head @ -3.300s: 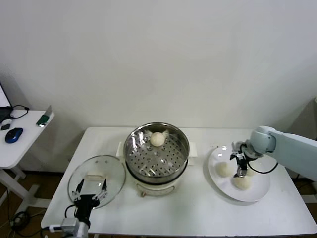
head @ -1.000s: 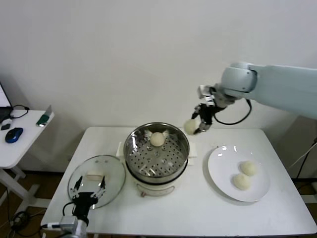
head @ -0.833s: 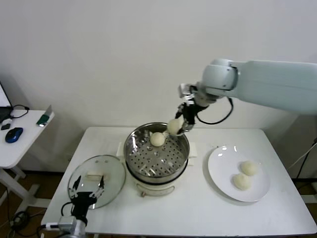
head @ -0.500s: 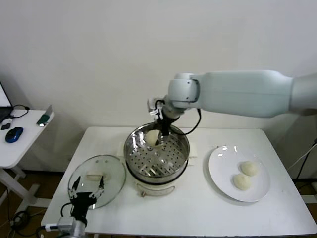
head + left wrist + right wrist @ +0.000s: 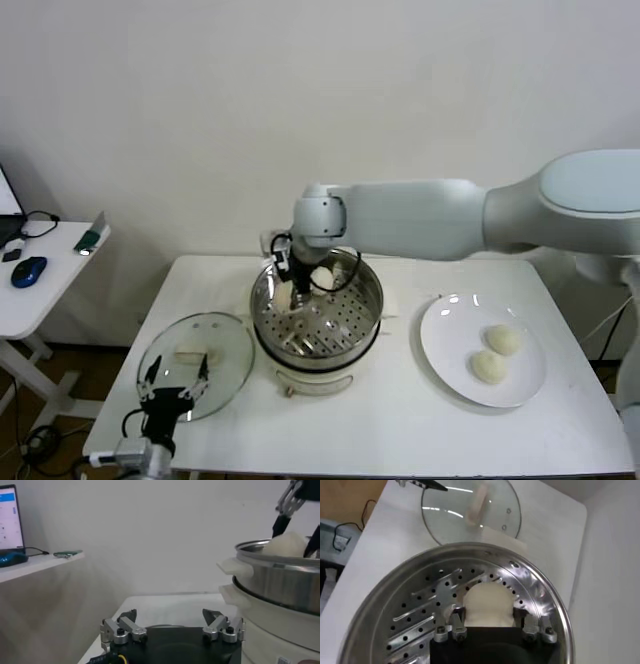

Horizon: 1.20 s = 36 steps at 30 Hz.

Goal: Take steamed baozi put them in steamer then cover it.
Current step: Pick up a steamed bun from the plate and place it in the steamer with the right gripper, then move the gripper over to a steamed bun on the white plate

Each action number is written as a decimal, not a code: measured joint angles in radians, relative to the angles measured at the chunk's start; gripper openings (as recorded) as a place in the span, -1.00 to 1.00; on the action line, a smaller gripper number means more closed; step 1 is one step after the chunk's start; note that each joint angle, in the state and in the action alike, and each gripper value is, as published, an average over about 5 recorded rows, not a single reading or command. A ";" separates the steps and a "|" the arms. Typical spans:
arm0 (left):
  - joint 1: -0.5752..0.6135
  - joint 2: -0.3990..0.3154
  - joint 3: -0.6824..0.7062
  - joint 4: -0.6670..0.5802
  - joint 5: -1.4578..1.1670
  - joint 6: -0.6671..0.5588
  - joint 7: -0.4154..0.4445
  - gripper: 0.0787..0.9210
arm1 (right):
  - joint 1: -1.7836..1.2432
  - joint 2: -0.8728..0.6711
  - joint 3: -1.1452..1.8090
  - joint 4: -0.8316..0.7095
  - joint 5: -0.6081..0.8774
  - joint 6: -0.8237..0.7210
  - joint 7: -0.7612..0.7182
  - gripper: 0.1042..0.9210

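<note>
The steamer (image 5: 345, 330) stands at the table's middle with its perforated tray showing. My right gripper (image 5: 289, 288) reaches down inside it at its left side, shut on a baozi (image 5: 284, 297) held low over the tray (image 5: 415, 620). In the right wrist view the bun (image 5: 487, 602) sits between both fingers. A second baozi (image 5: 322, 277) lies at the tray's back. Two more baozi (image 5: 503, 340) (image 5: 488, 368) lie on the white plate (image 5: 440, 345) at the right. The cover (image 5: 195, 362) lies flat on the table left of the steamer. My left gripper (image 5: 170, 392) is open at the cover's near edge.
A side table (image 5: 45, 285) at the far left holds a blue mouse (image 5: 28, 272) and cables. The left wrist view shows the steamer's wall (image 5: 280, 585) close beside my left gripper (image 5: 171, 625). My right arm (image 5: 430, 215) spans above the table's back right.
My right gripper lifted a baozi from the plate, carried it left over the steamer and lowered it inside at the left. The plate now holds two buns. The left arm stays put.
</note>
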 measured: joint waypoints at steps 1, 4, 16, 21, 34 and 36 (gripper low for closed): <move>0.000 0.000 0.000 0.000 -0.001 0.000 0.000 0.77 | -0.009 0.007 0.000 -0.009 -0.007 0.000 0.000 0.30; 0.000 0.002 -0.001 0.000 -0.002 0.000 0.000 0.77 | -0.031 0.024 0.001 -0.032 -0.022 -0.001 0.000 0.30; 0.001 0.003 0.003 -0.003 -0.002 0.002 0.000 0.77 | -0.069 0.058 0.004 -0.067 -0.066 -0.005 0.004 0.64; 0.005 0.003 0.002 -0.008 -0.001 0.002 0.000 0.77 | -0.061 0.046 0.010 -0.062 -0.079 0.012 -0.005 0.75; -0.005 0.002 0.007 -0.005 0.001 0.003 0.001 0.77 | 0.122 -0.199 -0.049 0.076 -0.087 0.139 -0.119 0.76; -0.007 0.003 0.008 -0.004 0.002 0.003 0.001 0.77 | 0.160 -0.264 -0.077 0.106 -0.097 0.163 -0.144 0.76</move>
